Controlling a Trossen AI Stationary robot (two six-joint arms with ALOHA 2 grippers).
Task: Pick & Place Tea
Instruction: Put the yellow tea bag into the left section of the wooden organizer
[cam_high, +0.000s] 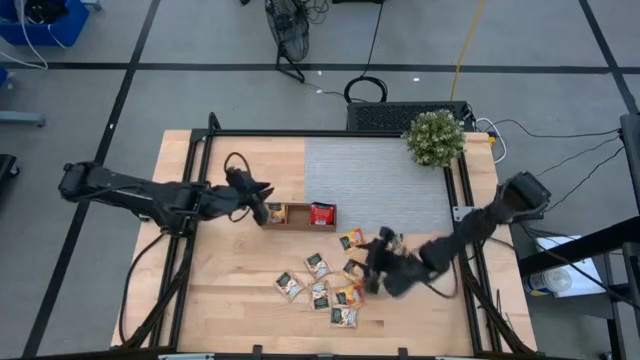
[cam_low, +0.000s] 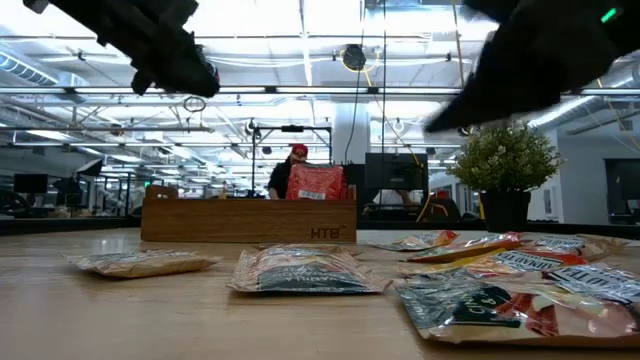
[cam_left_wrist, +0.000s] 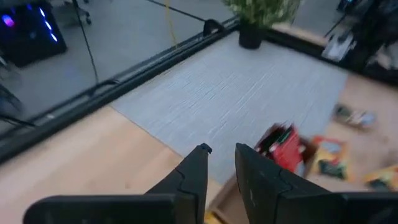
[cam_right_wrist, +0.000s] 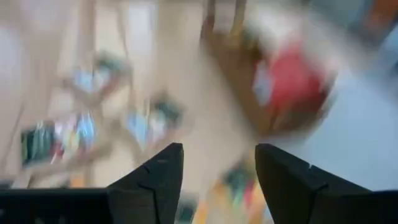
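A brown wooden tray (cam_high: 298, 225) stands mid-table. An orange tea sachet (cam_high: 277, 212) sits in its left compartment and a red one (cam_high: 322, 212) stands upright in the right. Several more tea sachets (cam_high: 320, 290) lie flat on the wood, nearer the table's front edge. My left gripper (cam_high: 262, 200) hovers above the tray's left end. Its fingers (cam_left_wrist: 222, 149) stand a little apart with nothing between them. My right gripper (cam_high: 372, 268) hangs over the right side of the loose sachets. In the blurred right wrist view it (cam_right_wrist: 219, 149) is open and empty.
A grey mat (cam_high: 375, 180) covers the far right of the table, with a potted plant (cam_high: 435, 138) at its far corner. Black rails frame the table's sides. In the low view a person (cam_low: 293, 165) stands in the room behind the tray (cam_low: 248, 220).
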